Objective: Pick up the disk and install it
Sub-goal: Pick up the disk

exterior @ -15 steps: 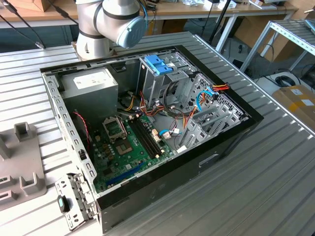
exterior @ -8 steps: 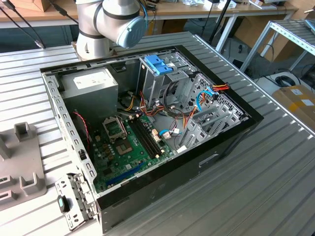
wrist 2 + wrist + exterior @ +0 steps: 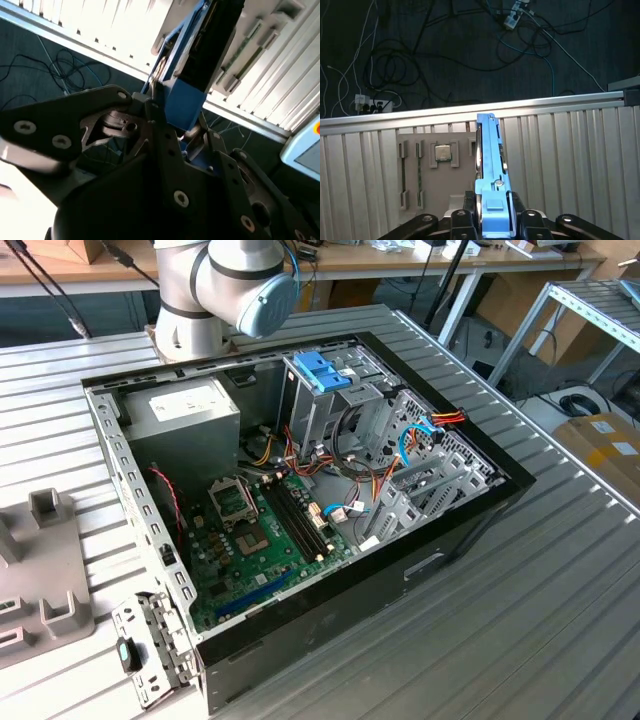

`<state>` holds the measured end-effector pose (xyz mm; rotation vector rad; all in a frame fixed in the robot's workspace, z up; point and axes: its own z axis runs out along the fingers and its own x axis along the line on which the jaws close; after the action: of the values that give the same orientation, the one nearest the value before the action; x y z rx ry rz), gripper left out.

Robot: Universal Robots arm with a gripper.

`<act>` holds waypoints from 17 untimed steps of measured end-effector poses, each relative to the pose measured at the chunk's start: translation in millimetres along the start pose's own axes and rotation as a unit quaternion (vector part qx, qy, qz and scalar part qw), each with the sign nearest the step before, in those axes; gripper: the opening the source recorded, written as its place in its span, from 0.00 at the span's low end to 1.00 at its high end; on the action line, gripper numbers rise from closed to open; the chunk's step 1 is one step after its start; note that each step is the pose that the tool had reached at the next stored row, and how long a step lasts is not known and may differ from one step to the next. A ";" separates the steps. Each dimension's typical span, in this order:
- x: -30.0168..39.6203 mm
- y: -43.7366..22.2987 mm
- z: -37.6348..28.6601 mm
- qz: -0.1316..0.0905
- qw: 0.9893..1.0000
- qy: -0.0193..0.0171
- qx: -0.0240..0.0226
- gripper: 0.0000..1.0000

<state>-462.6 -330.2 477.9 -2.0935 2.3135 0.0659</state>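
In both wrist views my gripper is shut on the disk, which I see edge-on with its blue plastic frame sticking out past the fingers. The black fingers clamp the blue frame from both sides. The held disk hangs above the slatted metal table, near its edge. In the exterior view the open computer case lies on the table, with a metal drive cage inside it topped by a blue latch. The arm's base stands behind the case.
Inside the case are a big grey box, a green motherboard and loose cables. A grey fixture plate with a chip and memory sticks lies under the gripper. Another grey fixture sits at the exterior view's left.
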 end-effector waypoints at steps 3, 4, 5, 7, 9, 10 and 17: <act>-0.5 0.1 -10.2 0.000 1.000 -0.001 0.000 0.37; -0.6 0.2 -12.9 0.000 1.000 -0.001 0.000 0.37; -0.7 0.2 -15.3 0.000 1.000 -0.001 0.000 0.37; -0.9 0.3 -19.2 0.000 1.000 -0.002 0.000 0.37; -1.1 0.4 -23.3 0.000 1.000 -0.002 0.000 0.37; -1.1 0.4 -23.8 0.000 1.000 -0.002 0.000 0.37; -0.5 0.1 -24.1 0.000 1.000 -0.002 0.000 0.37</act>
<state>-462.3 -330.8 502.0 -2.0915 2.3108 0.0714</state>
